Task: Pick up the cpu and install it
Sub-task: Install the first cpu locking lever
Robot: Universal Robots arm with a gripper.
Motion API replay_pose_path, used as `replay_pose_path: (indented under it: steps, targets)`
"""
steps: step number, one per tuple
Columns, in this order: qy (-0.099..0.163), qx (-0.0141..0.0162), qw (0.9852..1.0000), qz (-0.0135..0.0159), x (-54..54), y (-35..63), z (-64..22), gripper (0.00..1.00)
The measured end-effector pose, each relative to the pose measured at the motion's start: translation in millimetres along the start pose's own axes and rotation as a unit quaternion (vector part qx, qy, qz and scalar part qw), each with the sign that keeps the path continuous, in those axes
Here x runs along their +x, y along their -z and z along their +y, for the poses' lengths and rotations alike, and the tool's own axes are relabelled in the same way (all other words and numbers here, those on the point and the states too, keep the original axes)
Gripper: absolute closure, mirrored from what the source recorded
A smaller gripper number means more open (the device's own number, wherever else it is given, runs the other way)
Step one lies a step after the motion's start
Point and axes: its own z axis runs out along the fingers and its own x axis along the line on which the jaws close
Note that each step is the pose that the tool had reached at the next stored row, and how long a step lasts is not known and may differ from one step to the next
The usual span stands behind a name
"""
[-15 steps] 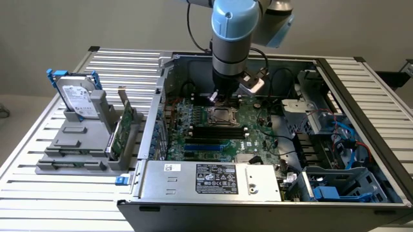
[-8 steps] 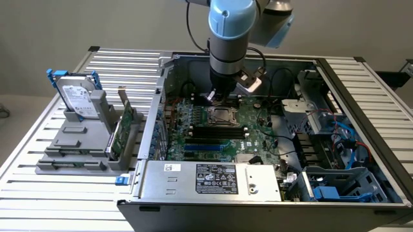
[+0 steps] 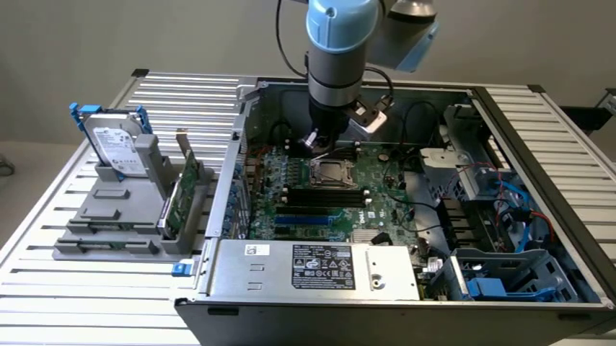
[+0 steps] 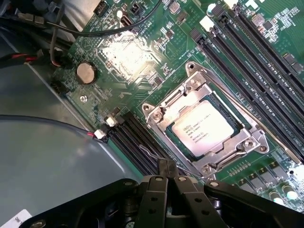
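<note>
Now the cpu [image 4: 209, 129] is lying flat inside the metal-framed socket [image 4: 156, 114] on the motherboard [image 4: 90, 42], its silver top facing up with printed text showing. The gripper [image 4: 167, 167] is hovering just beside the socket's frame, its fingers pressing together with nothing between them. In the exterior view the arm [image 3: 337, 58] is reaching down into the open computer case [image 3: 539, 144], its tip hanging near the socket, on the side away from the labelled power supply [image 3: 322, 267].

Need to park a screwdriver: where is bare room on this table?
Bare slats of the table show at the exterior view's lower left, beside the gray fixture. Inside the computer case, around the gripper, it is crowded.
</note>
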Motion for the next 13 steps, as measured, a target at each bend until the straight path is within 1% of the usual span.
replay_pose_path:
  steps: [3,7,13]
  targets:
    - [0.001,0.0010,1.0000,-0.0007,-1.3,2.4,-2.5,0.89]
    - [0.004,0.0019,1.0000,-0.0012,-1.7,2.7,-4.2,0.89]
    - [0.010,0.0044,0.9999,-0.0015,0.0,1.9,-5.9,0.89]
